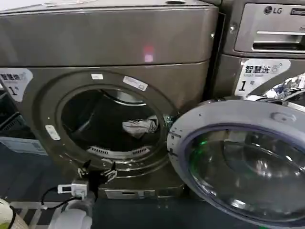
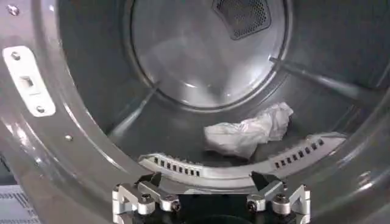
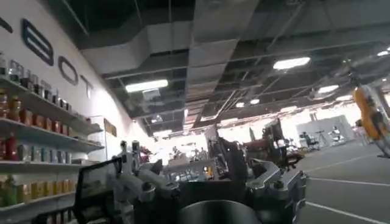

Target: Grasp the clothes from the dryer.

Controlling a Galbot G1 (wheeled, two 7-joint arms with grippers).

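Right pincer [image 3: 210,182] before stocked shelves [image 3: 36,122], ceiling lights [image 3: 146,85]

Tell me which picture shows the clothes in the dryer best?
The left wrist view. It looks straight into the drum, where the clothes lie as a crumpled white bundle on the drum floor, just beyond the open left gripper. The head view shows them farther off inside the dryer. The right wrist view faces the room instead.

A: Is the dryer [image 1: 114,62] mouth open?
B: Yes. Its door [image 1: 243,162] hangs swung wide beside it.
A: Anything between the rim and the clothes [image 2: 247,131]?
B: Only a low vented lip [image 2: 237,170].
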